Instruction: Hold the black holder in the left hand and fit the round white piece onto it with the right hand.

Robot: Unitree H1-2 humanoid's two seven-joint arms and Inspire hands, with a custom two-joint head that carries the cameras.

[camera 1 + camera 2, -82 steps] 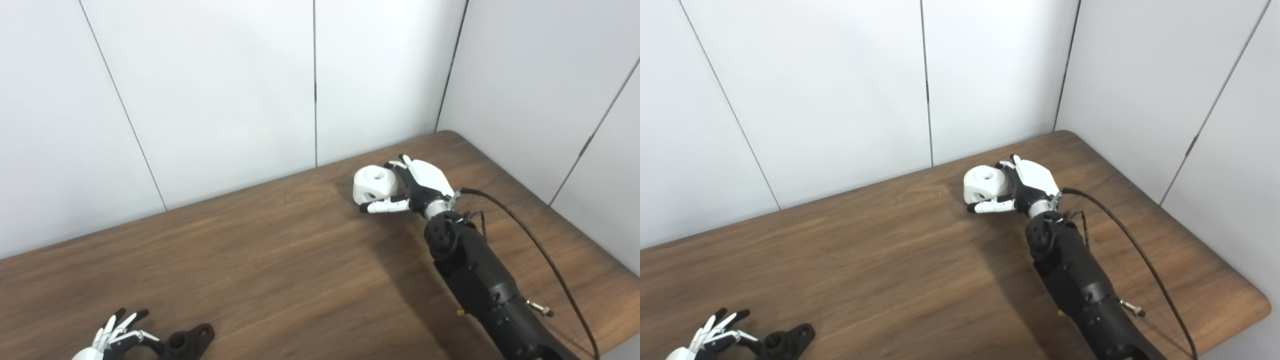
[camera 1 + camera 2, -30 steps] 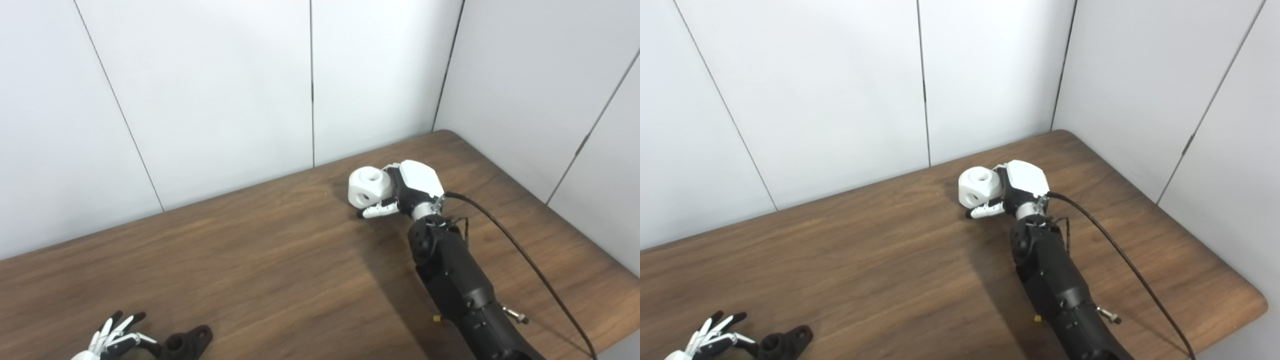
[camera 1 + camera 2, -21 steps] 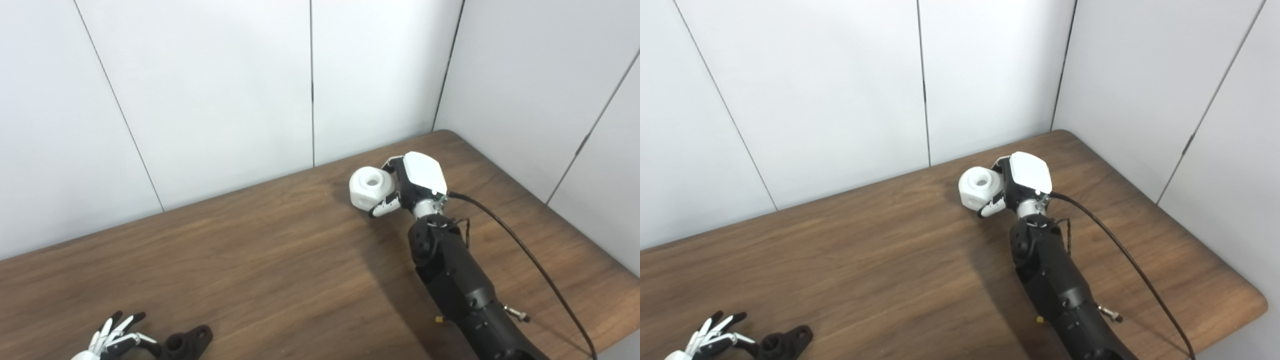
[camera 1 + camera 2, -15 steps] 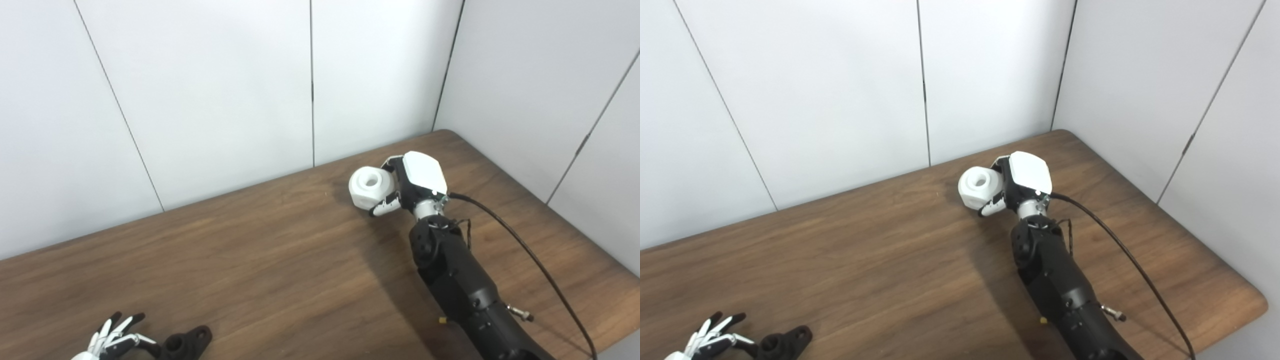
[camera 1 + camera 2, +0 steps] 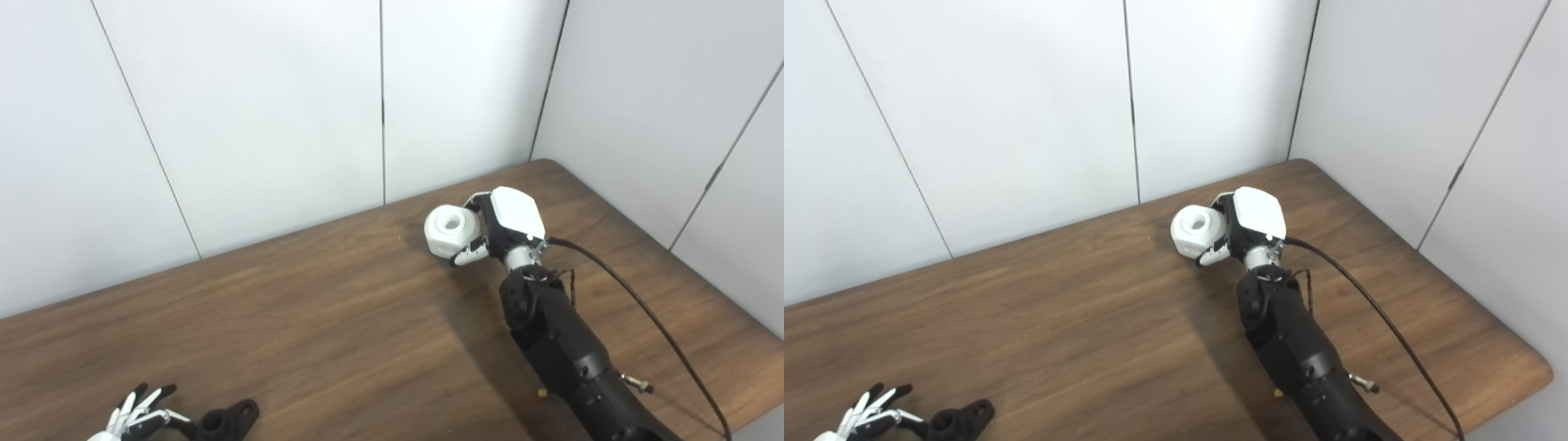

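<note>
Right hand (image 5: 505, 223) clasps round white piece (image 5: 450, 229) at table's 2 o'clock. Left hand (image 5: 138, 419) holds black holder (image 5: 226, 421) at 7 o'clock between thumb and finger, other fingers spread. Risk: loose fingertip grip lets piece slip in transit.

The wide middle of the bench (image 5: 318, 318) lies bare between the black holder (image 5: 229, 421) at the near left and the round white piece (image 5: 452, 229) at the far right. Wall panels (image 5: 275, 110) close off the far edge and the right side just behind the right robot hand (image 5: 502, 223). The left robot hand (image 5: 138, 418), other fingers spread, holds the holder between thumb and finger.
</note>
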